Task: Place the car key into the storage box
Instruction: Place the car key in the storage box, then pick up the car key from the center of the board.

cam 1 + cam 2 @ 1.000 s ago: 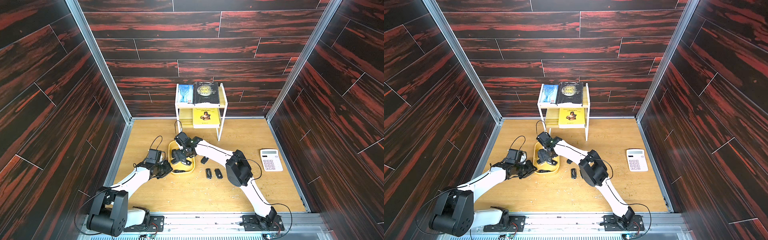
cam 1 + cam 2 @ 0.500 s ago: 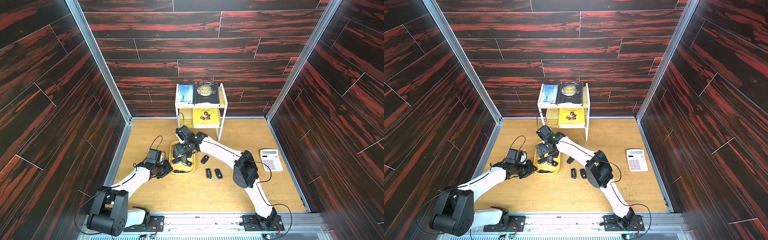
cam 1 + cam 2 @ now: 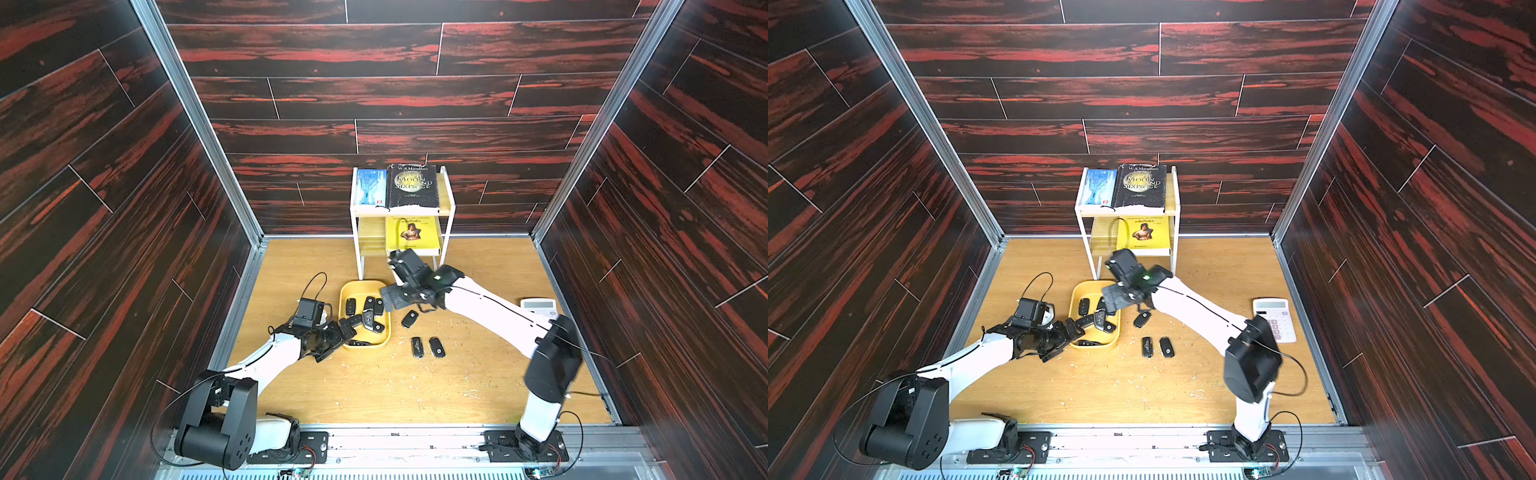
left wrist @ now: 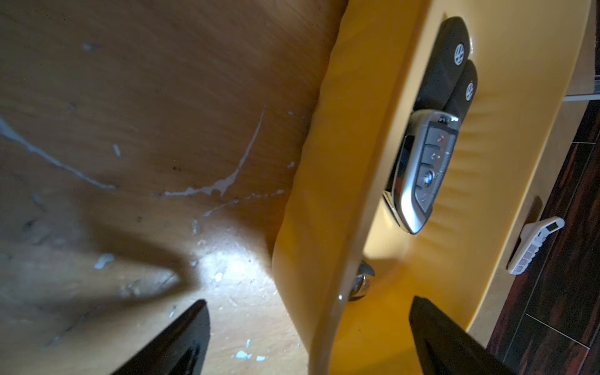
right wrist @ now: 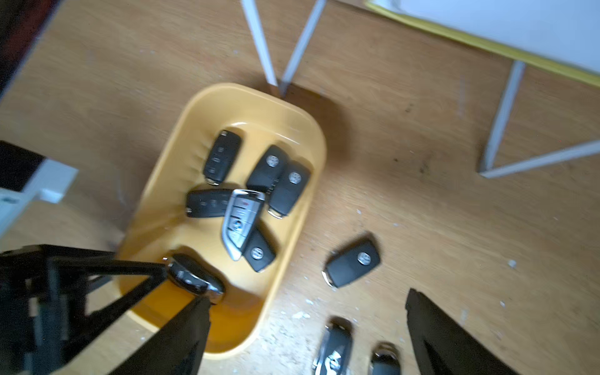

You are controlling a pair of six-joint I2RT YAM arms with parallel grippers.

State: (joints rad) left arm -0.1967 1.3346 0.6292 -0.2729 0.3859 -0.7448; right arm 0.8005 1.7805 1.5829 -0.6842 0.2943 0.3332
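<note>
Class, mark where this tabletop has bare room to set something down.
Bare: the wide strip of table in front of the loose keys; the far corner between shelf and calculator; the far corner beyond the left arm. Crowded: the yellow tray and the keys beside it.

counter [image 3: 374,386]: light wood-grain board, walled by dark panels along its left, right and far edges; my arms reach in from the near edge.
marks: pale flecks across the wood, and a whitish streak [image 4: 224,185] close by the box.
book shelf [image 3: 374,211]: white, two tiers, legs standing at the middle of the far edge.
storage box [image 3: 362,286]: yellow, left of centre, its far end just beside a front leg of the shelf; I cannot tell whether they touch.
lone car key [image 3: 409,319]: black, flat on the wood just beside the box's right rim, not touching it.
pair of car keys [image 3: 417,347]: side by side, closer to the near edge than the lone one.
calculator [image 3: 539,305]: white, near the right edge, well apart from the keys.
</note>
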